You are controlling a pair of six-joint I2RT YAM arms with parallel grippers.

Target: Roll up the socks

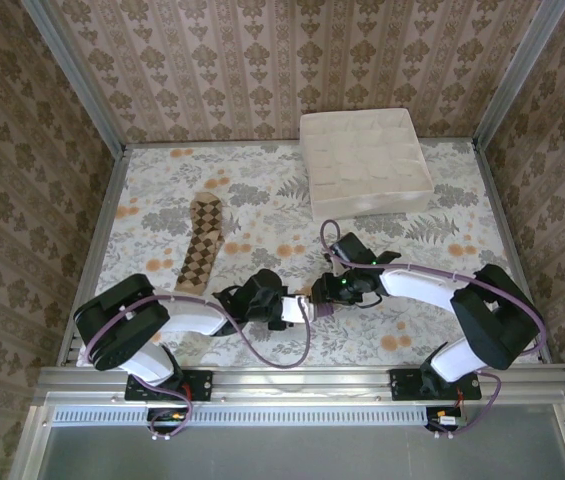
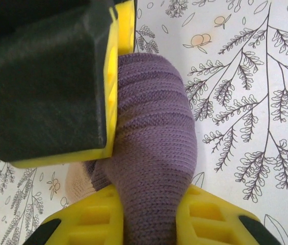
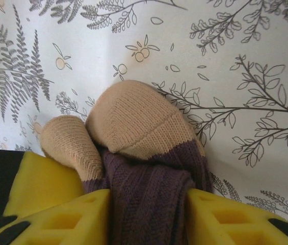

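Left hand (image 2: 151, 217) and right hand (image 3: 149, 217), meeting low over the floral surface (image 2: 245, 61), are at the bunched purple sock (image 2: 154, 127), the left pinching it, the right opening its jaws around it; the argyle sock (image 1: 205, 245) lies flat, well apart.

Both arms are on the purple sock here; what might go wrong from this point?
The purple sock is loosely bunched between both pairs of jaws, so it may unfurl if the left lets go. The right jaws crowd the left jaws closely and might collide. The argyle sock lies flat, apart from them, and might never get rolled.
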